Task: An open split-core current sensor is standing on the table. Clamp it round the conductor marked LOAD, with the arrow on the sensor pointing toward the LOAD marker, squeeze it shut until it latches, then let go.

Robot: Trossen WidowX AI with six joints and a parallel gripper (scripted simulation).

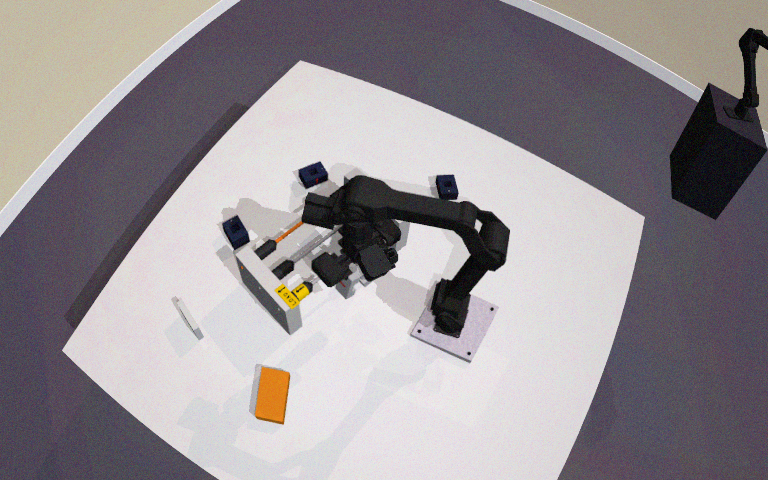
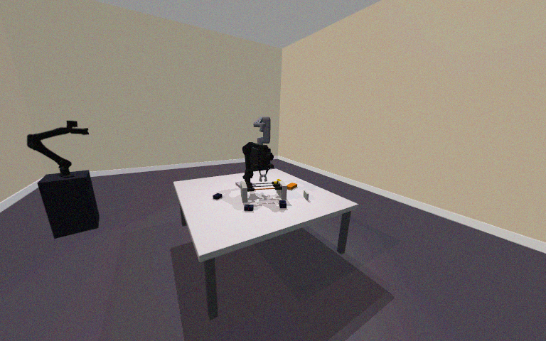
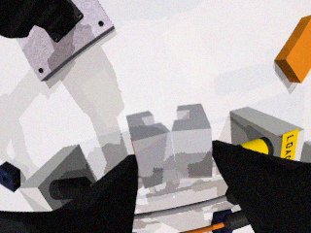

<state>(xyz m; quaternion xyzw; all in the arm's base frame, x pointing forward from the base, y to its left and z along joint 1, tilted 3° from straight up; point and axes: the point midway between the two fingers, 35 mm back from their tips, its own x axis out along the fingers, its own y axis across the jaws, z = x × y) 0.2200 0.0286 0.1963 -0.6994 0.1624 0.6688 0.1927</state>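
My gripper (image 3: 174, 153) (image 2: 262, 175) is shut on the grey split-core sensor (image 3: 192, 146) (image 2: 260, 177) (image 1: 346, 288). The sensor's two halves stand apart, with a V-shaped gap between them. It is held above the table, over the conductor rack in the exterior view. A red mark shows on one edge; I cannot make out the arrow. The LOAD marker (image 1: 287, 296) (image 3: 290, 144) is a yellow label on the rack's end block, beside a yellow sleeve (image 1: 300, 291) (image 3: 255, 146). Most of the LOAD conductor is hidden by the gripper and sensor.
An orange conductor (image 1: 289, 232) (image 3: 206, 228) and a grey one (image 3: 185, 209) run beside it between grey end blocks (image 1: 263, 294) (image 3: 73, 165). Several dark blue blocks (image 1: 313, 174) (image 1: 235, 230) (image 1: 446, 186), an orange block (image 1: 272, 395) (image 3: 296, 50) and a thin white plate (image 1: 187, 318) stand around.
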